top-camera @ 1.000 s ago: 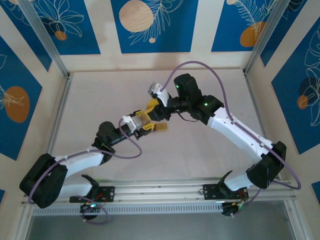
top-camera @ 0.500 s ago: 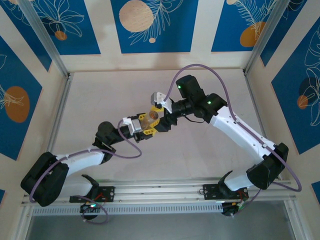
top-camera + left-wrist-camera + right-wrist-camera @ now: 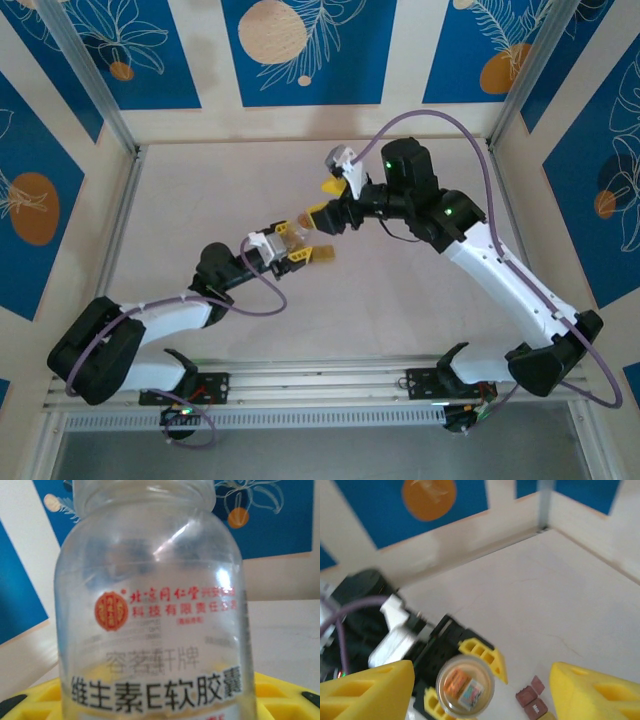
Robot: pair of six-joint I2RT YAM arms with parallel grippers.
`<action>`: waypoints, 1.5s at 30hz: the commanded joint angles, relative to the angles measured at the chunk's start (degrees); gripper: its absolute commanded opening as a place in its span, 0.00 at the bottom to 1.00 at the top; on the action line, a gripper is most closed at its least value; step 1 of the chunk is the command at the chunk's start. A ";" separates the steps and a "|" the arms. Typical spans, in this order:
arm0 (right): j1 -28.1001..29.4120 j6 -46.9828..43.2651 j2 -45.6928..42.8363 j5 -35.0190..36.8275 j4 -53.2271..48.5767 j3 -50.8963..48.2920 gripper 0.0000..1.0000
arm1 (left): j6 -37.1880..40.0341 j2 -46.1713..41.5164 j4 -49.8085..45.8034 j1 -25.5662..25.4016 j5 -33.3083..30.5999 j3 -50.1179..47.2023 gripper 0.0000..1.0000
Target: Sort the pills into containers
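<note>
Right wrist: left hand [image 3: 296,250] pinches lidded bottle [image 3: 465,686], right hand [image 3: 484,692] spread above; once open, tilt too fast and you may spill past containers [image 3: 530,700].

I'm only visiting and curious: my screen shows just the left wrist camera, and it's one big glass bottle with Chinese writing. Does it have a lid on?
Observer: Yes, a lid. The right wrist camera looks down onto the lid of the bottle.
Visitor: Is anything on it?
Observer: Two small patches show on the lid, one orange and one pale.
Visitor: And the other arm?
Observer: Its yellow fingers are spread wide open, hovering over the bottle.
</note>
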 commanded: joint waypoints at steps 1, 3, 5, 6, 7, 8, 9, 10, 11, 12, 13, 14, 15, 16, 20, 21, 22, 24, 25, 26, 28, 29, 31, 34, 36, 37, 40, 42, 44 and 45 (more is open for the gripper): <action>1.91 17.12 3.38 14.31 -0.25 3.83 0.70 | 1.84 0.75 2.17 -0.23 -6.53 0.60 0.00; 3.34 19.69 5.47 17.94 -1.87 5.76 0.68 | 2.32 1.08 2.17 -0.24 -8.82 0.67 0.00; 4.61 20.43 7.00 19.05 -2.26 6.78 0.68 | 2.67 0.91 1.71 -0.29 -10.35 0.64 0.00; 5.18 20.86 7.80 19.11 -2.36 7.15 0.68 | 3.05 0.72 1.40 -0.35 -11.10 0.45 0.00; 5.67 21.49 8.35 19.00 -2.35 7.40 0.68 | 3.29 0.60 1.04 -0.38 -11.67 0.35 0.00; 6.16 21.93 9.16 18.55 -2.11 7.52 0.68 | 3.59 0.39 0.68 -0.38 -12.30 0.27 0.00; 6.72 22.25 10.00 18.25 -2.08 7.85 0.68 | 3.84 0.18 0.41 -0.38 -12.97 0.24 0.00; 7.20 22.49 10.71 18.17 -2.08 8.10 0.68 | 3.96 0.09 0.18 -0.46 -13.62 0.11 0.00; 7.66 22.57 11.59 18.07 -2.27 8.45 0.68 | 4.15 -0.08 0.00 -0.54 -14.41 0.12 0.00; 8.04 22.52 12.34 18.02 -2.43 8.73 0.68 | 4.28 -0.10 -0.15 -0.56 -15.19 0.09 0.00; 8.36 22.54 12.91 18.06 -2.53 8.80 0.68 | 4.37 -0.21 -0.20 -0.50 -15.76 0.13 0.00; 8.65 22.35 13.50 18.06 -2.67 8.85 0.68 | 4.52 -0.33 -0.20 -0.54 -16.41 0.15 0.00; 8.78 22.28 13.95 18.14 -3.00 8.93 0.68 | 4.69 -0.28 -0.19 -0.55 -16.79 0.14 0.00; 8.86 22.20 14.28 18.23 -3.13 8.97 0.67 | 4.77 -0.40 -0.24 -0.56 -16.84 0.11 0.00; 8.87 21.88 15.12 17.66 -3.56 8.61 0.60 | 4.74 -0.36 0.64 -0.64 -16.77 -0.06 0.00; 8.83 21.82 15.23 17.09 -3.58 8.55 0.59 | 4.64 -0.38 0.81 -0.80 -17.08 -0.08 0.00; 8.87 21.90 15.22 16.58 -3.62 8.50 0.58 | 4.63 -0.41 0.81 -0.79 -17.29 -0.12 0.00; 8.86 21.64 15.14 14.66 -3.63 8.26 0.50 | 4.59 -0.56 0.92 -0.78 -17.74 -0.28 0.00; 8.87 21.54 15.13 14.00 -3.74 8.17 0.47 | 4.44 -0.68 1.12 -0.77 -17.85 -0.30 0.00; 8.87 21.30 15.00 13.25 -3.81 8.01 0.43 | 4.37 -0.69 1.32 -0.80 -17.89 -0.37 0.00; 8.65 20.57 14.41 10.37 -2.80 6.64 0.36 | 3.84 -0.82 1.93 -0.79 -17.23 -0.37 0.00; 8.54 19.96 13.87 8.27 -1.74 5.60 0.32 | 3.64 -0.90 2.24 -0.77 -16.50 -0.39 0.00; 8.26 17.64 12.16 3.30 1.23 2.81 0.26 | 3.31 -1.26 2.46 -0.74 -14.93 -0.32 0.00; 7.66 9.97 9.13 -4.10 5.16 -2.44 0.22 | 3.29 -1.68 3.24 -0.72 -10.47 -0.53 0.00; 7.29 1.13 7.25 -9.25 4.16 -4.56 0.22 | 2.96 -1.71 5.14 -0.78 -6.25 -1.13 0.00; 7.25 -3.31 6.45 -11.31 3.04 -5.44 0.22 | 2.83 -1.67 6.08 -0.76 -3.92 -1.31 0.00; 7.22 -19.30 4.25 -15.46 -2.71 -7.29 0.23 | 1.30 -1.01 8.32 -0.70 3.68 -1.38 0.00; 7.23 -27.57 3.36 -16.13 -6.64 -7.96 0.23 | -0.04 -0.11 10.36 -0.73 8.25 -1.33 0.00; 6.90 -33.44 3.01 -16.06 -9.44 -7.90 0.23 | -1.27 1.01 13.58 -0.78 12.59 -1.38 0.00; 6.70 -35.02 3.15 -16.05 -10.61 -7.48 0.24 | -1.92 1.45 15.13 -0.76 14.33 -1.42 0.00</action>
